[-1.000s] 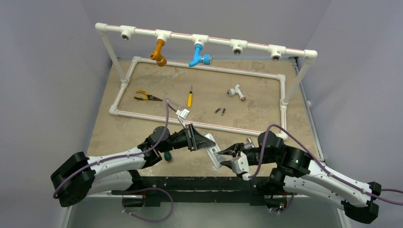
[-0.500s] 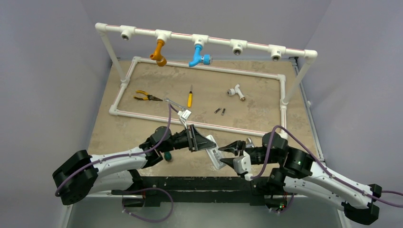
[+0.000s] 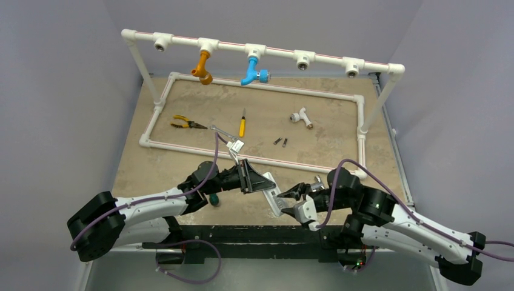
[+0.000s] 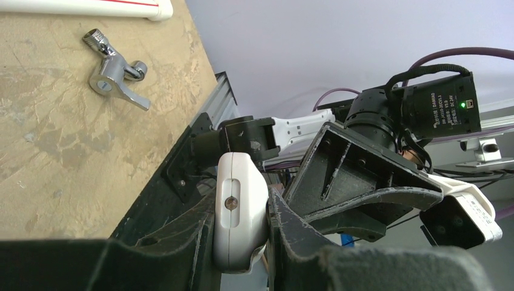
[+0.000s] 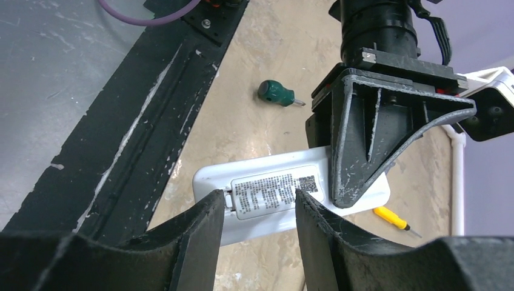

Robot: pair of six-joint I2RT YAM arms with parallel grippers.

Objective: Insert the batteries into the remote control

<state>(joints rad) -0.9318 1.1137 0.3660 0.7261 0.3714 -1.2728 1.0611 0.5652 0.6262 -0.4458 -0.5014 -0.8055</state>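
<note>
Remote held up in the air, right end effector parked on its back

The left end effector [image 3: 263, 183] is clenched on one end of the remote [image 3: 274, 200], holding it up off the bench [image 3: 182, 163] with the labelled back turned toward the right end effector [image 5: 257, 200]. From the right wrist view, the remote's long axis runs crosswise to those fingers. They sit partly spread right at the label [image 5: 276, 191], gripping nothing, and I can't tell if the tips actually touch the plastic. So the right arm is the one at the remote's free end, and my guess is it goes for the battery cover next. The batteries [image 3: 280, 142] lie side by side on the bench well beyond the remote, with neither arm anywhere near them.
</note>
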